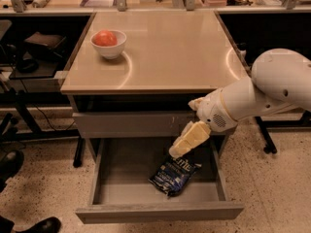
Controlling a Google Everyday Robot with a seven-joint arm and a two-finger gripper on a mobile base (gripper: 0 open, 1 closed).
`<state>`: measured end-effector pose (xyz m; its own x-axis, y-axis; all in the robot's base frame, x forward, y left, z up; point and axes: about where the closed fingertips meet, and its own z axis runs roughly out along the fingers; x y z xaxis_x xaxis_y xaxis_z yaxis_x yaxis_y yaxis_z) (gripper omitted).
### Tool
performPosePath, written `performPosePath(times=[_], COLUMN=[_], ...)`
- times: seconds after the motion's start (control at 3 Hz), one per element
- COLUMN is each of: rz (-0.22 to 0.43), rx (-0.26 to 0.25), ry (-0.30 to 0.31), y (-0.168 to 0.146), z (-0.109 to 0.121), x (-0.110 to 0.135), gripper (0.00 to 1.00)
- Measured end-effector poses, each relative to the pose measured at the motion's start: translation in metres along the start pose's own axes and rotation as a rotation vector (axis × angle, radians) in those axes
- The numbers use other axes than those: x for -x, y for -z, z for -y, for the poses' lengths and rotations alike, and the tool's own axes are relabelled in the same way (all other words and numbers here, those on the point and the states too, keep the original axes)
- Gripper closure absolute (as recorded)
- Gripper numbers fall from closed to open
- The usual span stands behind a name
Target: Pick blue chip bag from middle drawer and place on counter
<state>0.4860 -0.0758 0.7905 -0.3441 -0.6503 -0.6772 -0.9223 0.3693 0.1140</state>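
Note:
The blue chip bag (173, 174) lies crinkled on the floor of the open middle drawer (101, 178), right of its centre. My gripper (179, 150) hangs from the white arm on the right, just above the bag's upper end, inside the drawer opening. The counter (170, 47) is a glossy beige top above the drawer.
A white bowl (108, 48) holding a red fruit (105, 38) stands on the counter's left rear. A shut grey front panel (126, 124) sits above the open drawer. Dark shelving stands at both sides, with shoes (29, 224) on the floor at lower left.

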Motion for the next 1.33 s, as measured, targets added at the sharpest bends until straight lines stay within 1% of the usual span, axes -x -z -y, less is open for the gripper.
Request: performPosePath(times=[0.33,0.67,1.0,1.33], rz=[0.051,0.116,0.158,0.159], rx=[-0.039,-0.146,-0.258,-0.258], ry=[-0.074,-0.255,-0.292,-0.292], y=[-0.008,-0.007,0.003,0.002], z=[0.021,0.044,0.069,0.069], x=[-0.018,-0.076,-0.087,-0.086], gripper=[0.00,0.00,0.00,0.00])
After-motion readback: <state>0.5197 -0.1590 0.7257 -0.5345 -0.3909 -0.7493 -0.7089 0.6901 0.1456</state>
